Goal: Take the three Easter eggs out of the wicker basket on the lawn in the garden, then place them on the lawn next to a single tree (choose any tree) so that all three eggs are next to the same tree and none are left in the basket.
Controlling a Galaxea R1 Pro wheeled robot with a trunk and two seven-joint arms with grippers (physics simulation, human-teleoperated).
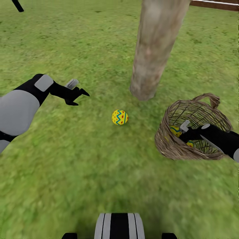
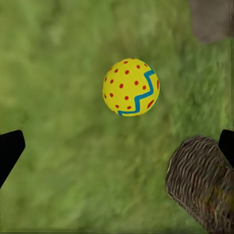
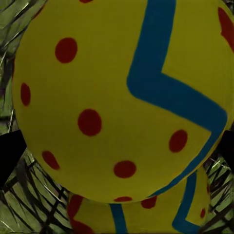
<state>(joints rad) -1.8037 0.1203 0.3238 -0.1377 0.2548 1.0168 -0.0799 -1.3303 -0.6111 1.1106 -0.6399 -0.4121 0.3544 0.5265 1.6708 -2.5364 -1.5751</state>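
Note:
One yellow Easter egg (image 1: 119,117) (image 2: 131,87) with a blue zigzag and red dots lies on the lawn (image 1: 83,159) near the foot of the tree (image 1: 156,49). My left gripper (image 1: 80,99) (image 2: 117,151) hangs open above the grass, to the left of that egg. The wicker basket (image 1: 166,139) (image 2: 204,183) stands to the right of the tree. My right gripper (image 1: 182,134) (image 3: 117,151) reaches into it, open, with its fingers on either side of an egg (image 1: 176,130) (image 3: 122,97). A second egg (image 1: 190,143) (image 3: 141,217) lies beneath it in the basket.
A brown fence rail (image 1: 215,4) crosses the far right corner. The tree's base (image 2: 212,19) stands between the loose egg and the basket's far side. Open grass stretches to the left and front. My base (image 1: 119,225) is at the near edge.

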